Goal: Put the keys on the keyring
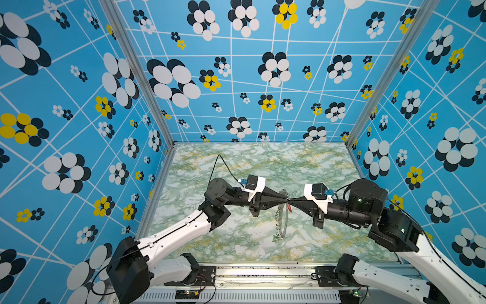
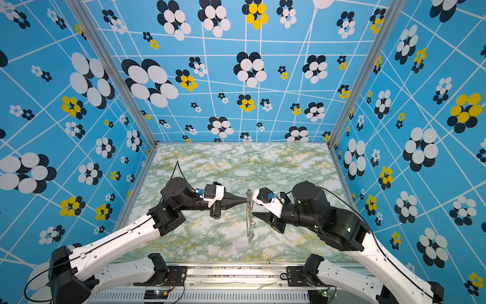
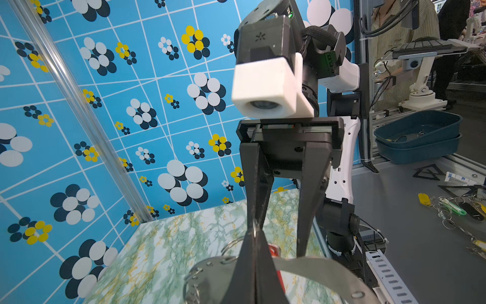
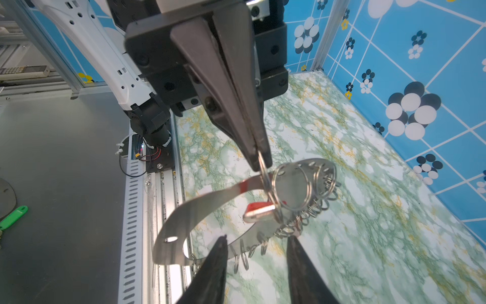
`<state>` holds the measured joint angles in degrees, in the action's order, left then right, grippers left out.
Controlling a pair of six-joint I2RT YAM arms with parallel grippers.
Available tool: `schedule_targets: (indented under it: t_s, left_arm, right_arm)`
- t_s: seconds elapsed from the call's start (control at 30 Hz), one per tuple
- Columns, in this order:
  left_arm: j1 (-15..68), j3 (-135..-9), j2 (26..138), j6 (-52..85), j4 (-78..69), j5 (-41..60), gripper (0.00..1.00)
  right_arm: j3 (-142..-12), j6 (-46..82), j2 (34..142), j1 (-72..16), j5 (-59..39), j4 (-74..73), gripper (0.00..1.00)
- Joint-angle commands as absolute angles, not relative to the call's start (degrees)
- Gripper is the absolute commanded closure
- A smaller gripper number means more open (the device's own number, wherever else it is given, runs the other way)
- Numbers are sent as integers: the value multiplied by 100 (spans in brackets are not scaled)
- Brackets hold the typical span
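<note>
Centrally, keyring (image 4: 205,202) hangs above table (image 1: 236,168); walls (image 1: 236,86) well apart.

Polished metal keyring (image 4: 200,202), key (image 4: 259,210) — glossy red plastic

left gripper (image 4: 259,158) pinched shut, right gripper (image 4: 257,238) parted, facing each other

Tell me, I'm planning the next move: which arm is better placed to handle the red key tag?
Probably right: the right fingers stand open and empty near the red key tag, while the left fingers are shut on the keyring, holding it up.
</note>
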<state>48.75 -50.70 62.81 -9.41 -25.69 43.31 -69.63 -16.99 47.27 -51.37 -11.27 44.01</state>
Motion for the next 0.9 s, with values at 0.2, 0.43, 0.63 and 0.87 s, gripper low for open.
schedule_targets:
  t_s: [0.2,0.43,0.63,0.87]
  left_arm:
    - [4840,-5238,6173,-844,-2769,4524,100]
    - [4834,-5283,6194,-851,-2667,4619,100]
    - [4835,-5265,6171,-877,-2659,4606,100]
    - [4840,-5200,6110,-897,-2756,4429,100]
  right_arm:
    - [-7186,-2066,4616,-5181,-963,4048,63]
    - [-7259,-2136,4801,-5174,-1300,3927,73]
    - [-7273,-2122,4835,-5177,-1433,3918,87]
    - [-7236,-2044,4759,-5177,-1380,3967,100]
